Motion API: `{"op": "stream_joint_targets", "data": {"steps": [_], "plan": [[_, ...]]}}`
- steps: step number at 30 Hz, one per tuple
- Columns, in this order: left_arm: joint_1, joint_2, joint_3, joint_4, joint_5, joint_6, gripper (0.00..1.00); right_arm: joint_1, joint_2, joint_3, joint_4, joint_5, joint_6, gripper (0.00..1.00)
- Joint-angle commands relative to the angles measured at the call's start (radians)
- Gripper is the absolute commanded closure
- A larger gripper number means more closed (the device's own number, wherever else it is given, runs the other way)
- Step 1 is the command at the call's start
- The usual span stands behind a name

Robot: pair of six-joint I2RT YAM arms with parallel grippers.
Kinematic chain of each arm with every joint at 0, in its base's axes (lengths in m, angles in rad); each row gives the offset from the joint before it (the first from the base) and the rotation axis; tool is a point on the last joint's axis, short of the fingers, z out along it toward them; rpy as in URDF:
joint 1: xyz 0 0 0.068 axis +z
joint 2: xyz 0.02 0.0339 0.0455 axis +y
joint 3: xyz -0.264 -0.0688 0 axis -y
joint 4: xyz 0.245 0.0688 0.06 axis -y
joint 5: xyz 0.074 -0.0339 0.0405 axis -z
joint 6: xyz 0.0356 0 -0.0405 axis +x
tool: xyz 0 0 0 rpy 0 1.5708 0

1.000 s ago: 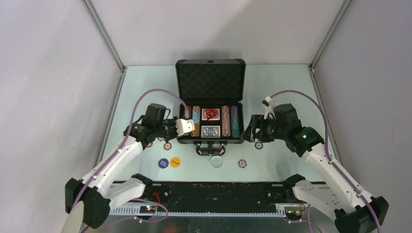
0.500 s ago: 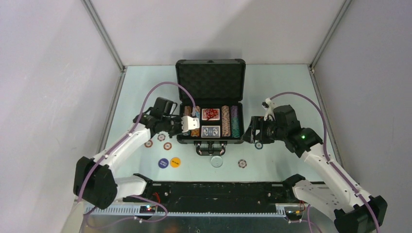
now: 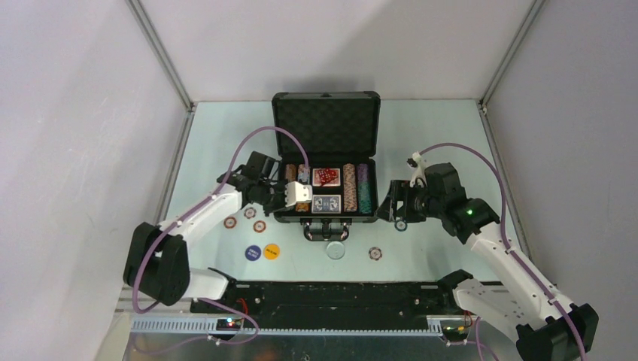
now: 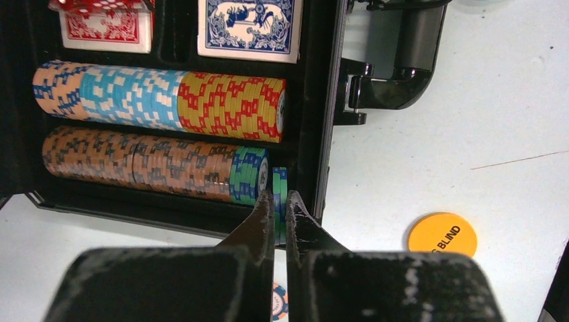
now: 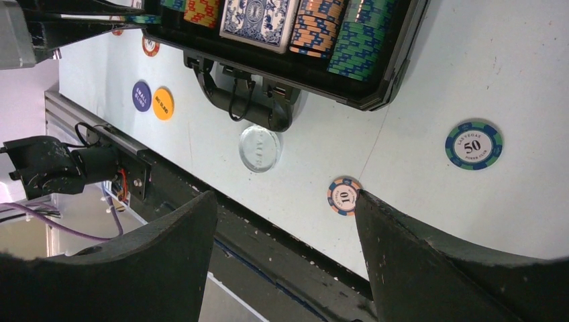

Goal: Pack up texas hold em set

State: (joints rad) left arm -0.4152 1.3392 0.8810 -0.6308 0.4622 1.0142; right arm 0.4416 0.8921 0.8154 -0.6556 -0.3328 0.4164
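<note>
L hand pinched shut on a green chip, which stands edge-up at the near end of the outer chip row in the open case. Vs 1 s ago: L arm has swung in toward the case, hand now a bit further over its L edge. R hand hasn't moved: jaws wide, nothing in them, hovering just R of the case. Loose on surface: 10 chip, 50 chip, yellow button, purple button
</note>
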Motion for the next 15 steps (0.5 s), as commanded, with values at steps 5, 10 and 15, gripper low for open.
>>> {"op": "stream_joint_targets", "data": {"steps": [5, 10, 15], "plan": [[0.028, 0.05, 0.045, 0.014, -0.002, 0.048, 1.0, -0.01, -0.003, -0.004, 0.039, -0.034, -0.009, 0.21], [0.032, 0.084, 0.059, 0.013, 0.003, 0.057, 1.0, -0.01, -0.006, -0.008, 0.036, -0.036, -0.008, 0.21], [0.032, 0.116, 0.078, 0.014, -0.002, 0.068, 1.0, -0.011, -0.014, -0.009, 0.025, -0.032, -0.011, 0.22]]}}
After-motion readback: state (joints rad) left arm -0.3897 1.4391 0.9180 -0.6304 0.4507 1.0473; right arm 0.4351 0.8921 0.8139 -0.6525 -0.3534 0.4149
